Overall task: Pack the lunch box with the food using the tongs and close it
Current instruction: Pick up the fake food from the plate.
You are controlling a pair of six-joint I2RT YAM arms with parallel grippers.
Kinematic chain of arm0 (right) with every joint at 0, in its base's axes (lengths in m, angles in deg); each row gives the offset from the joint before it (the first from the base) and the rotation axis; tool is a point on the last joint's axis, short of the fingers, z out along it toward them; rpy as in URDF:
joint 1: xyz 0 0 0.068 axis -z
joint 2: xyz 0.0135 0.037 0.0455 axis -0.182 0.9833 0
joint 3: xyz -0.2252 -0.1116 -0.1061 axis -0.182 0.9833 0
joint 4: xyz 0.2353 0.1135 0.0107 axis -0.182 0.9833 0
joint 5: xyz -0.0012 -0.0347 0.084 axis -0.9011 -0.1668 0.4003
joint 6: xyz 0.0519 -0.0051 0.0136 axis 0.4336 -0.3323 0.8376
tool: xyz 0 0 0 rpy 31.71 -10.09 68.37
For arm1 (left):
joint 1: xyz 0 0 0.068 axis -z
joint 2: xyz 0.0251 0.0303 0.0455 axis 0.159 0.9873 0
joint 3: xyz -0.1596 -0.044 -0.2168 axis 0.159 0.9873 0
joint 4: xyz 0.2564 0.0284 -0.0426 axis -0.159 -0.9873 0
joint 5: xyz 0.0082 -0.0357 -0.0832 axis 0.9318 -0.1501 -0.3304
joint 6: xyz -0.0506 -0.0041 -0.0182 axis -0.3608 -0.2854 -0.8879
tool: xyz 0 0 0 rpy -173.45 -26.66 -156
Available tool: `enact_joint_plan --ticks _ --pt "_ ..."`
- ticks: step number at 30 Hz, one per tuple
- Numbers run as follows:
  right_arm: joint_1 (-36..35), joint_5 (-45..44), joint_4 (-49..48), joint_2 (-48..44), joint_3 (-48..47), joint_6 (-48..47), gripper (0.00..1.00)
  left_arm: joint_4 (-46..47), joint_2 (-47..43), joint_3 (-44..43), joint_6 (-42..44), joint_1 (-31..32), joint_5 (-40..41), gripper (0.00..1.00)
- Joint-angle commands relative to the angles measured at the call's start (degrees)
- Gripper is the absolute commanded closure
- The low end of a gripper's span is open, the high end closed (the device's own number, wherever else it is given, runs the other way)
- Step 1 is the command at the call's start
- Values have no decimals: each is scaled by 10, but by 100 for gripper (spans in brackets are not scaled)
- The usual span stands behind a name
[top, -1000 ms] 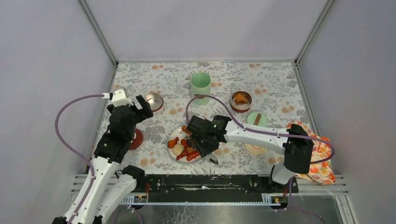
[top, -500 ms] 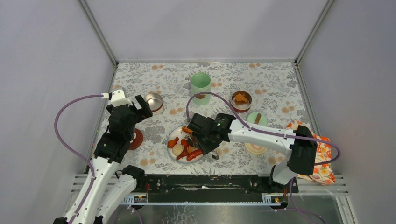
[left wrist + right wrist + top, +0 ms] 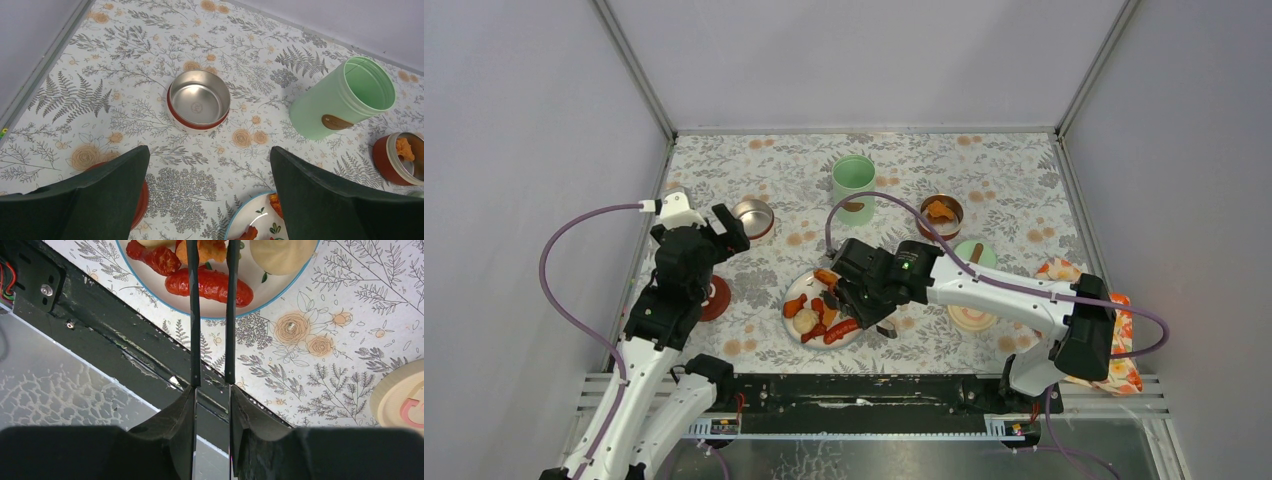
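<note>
From overhead, the right gripper (image 3: 856, 298) hangs over the white fruit-patterned plate (image 3: 799, 285) at lower centre. The mint-green cylindrical jar (image 3: 853, 180) stands open at upper centre. In the left wrist view, the left gripper (image 3: 208, 152) is spread wide and empty. In the right wrist view, the right gripper's fingers clamp the slim dark metal tongs (image 3: 194, 315), their arms flanking an orange fried chunk (image 3: 212, 246) at the top edge. I'd squeeze gently, then lift straight.

The tongs (image 3: 194, 315) run past the right wrist view's top edge, tips unseen.

Left arm (image 3: 646, 345), right arm (image 3: 994, 288) — white shells, black joints, purple cable (image 3: 545, 262) each; left gripper (image 3: 207, 155), right gripper (image 3: 212, 395) black.
</note>
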Motion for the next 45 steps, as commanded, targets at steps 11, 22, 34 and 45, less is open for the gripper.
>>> enact_joint_plan --ticks 11,22,34,45 --pt "-6 -18 10 -14 -64 -46 99 35 -10 7 -3 -11 -8 1" --pt "-6 -8 23 -56 -56 -48 99 38 -5 7 -3 -17 -18 1" --pt "-3 -75 32 -73 -63 -49 100 38 -5 7 -4 -20 -25 2" --pt "130 -93 27 -100 -32 -81 100 39 -9 8 -4 -21 -30 1"
